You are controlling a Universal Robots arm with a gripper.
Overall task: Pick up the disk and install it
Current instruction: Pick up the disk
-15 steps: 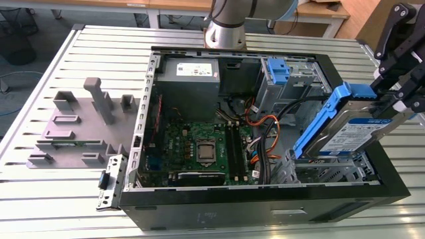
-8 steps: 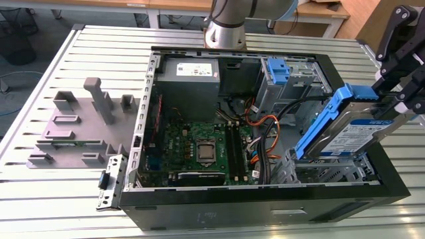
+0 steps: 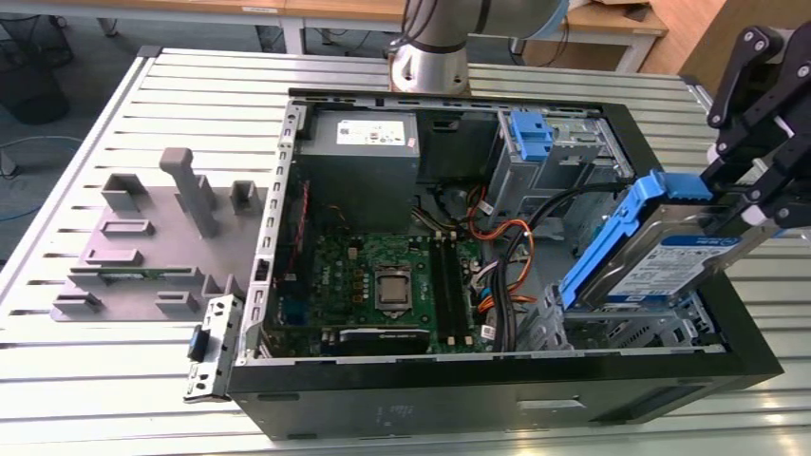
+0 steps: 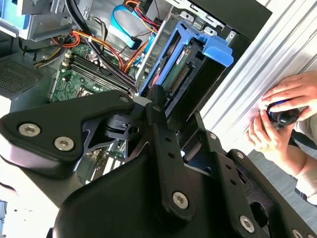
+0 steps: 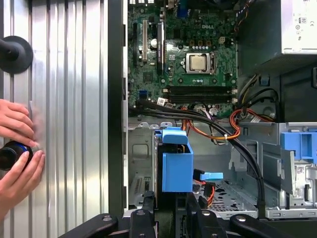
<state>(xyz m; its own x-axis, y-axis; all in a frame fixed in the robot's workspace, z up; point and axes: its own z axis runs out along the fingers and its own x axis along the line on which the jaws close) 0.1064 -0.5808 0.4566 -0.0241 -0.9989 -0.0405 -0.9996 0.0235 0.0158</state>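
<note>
Ribbed metal table (image 3: 102,380), open computer case (image 3: 481,380); we see gripper (image 3: 750,204) clamped on disk (image 3: 666,261), long axis tilted, lower end inside case.

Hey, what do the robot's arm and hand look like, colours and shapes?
The hand is matte black: flat linkage bars with rounded ends, joined by silver screw heads. In the exterior view, the arm's base is a smooth silver-grey cylinder.

Robotics lab: slotted aluminium bench (image 3: 89,380), opened PC tower (image 3: 507,391), grey fixture plate (image 3: 140,271), wooden desks (image 3: 342,9) behind.
</note>
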